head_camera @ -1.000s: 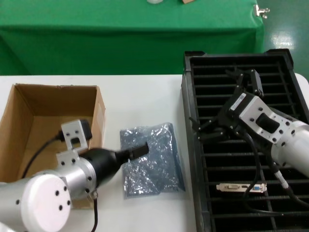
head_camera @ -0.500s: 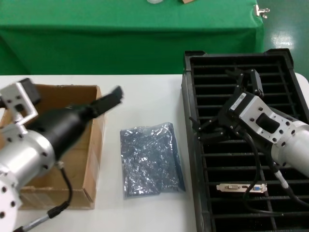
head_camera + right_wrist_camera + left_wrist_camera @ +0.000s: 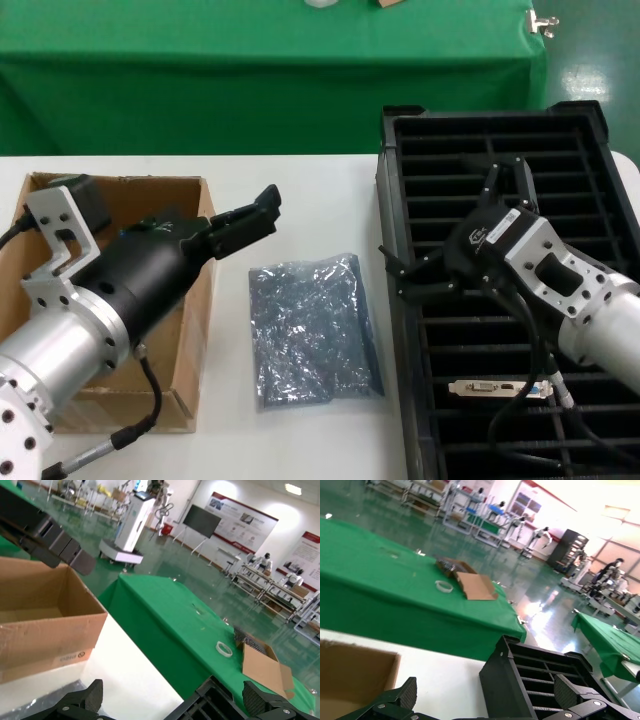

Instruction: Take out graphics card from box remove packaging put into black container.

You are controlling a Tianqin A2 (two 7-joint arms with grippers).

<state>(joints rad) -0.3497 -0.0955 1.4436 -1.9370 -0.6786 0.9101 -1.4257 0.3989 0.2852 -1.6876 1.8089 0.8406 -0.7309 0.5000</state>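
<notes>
The graphics card [image 3: 500, 387] lies in a near slot of the black container [image 3: 500, 140], its silver bracket with blue and white ports showing. The packaging [image 3: 315, 330], an empty crinkled grey bag, lies flat on the white table between the box [image 3: 120, 182] and the container. My left gripper [image 3: 250, 214] hangs open and empty above the table beside the box's right wall. In the left wrist view it [image 3: 488, 695] frames the container's corner [image 3: 520, 680]. My right gripper [image 3: 452, 228] is open over the container's left column, holding nothing, well behind the card.
A green-draped table [image 3: 270, 70] runs along the far side. In the right wrist view the box [image 3: 45, 615], the bag's edge [image 3: 45, 700] and the container's corner [image 3: 210, 705] show, with the left arm's finger [image 3: 65, 550] above the box.
My left arm rose off the bag and swung back over the box, then its gripper came forward to the box's right wall. The right gripper shifted slightly left. Bag and card stayed put.
</notes>
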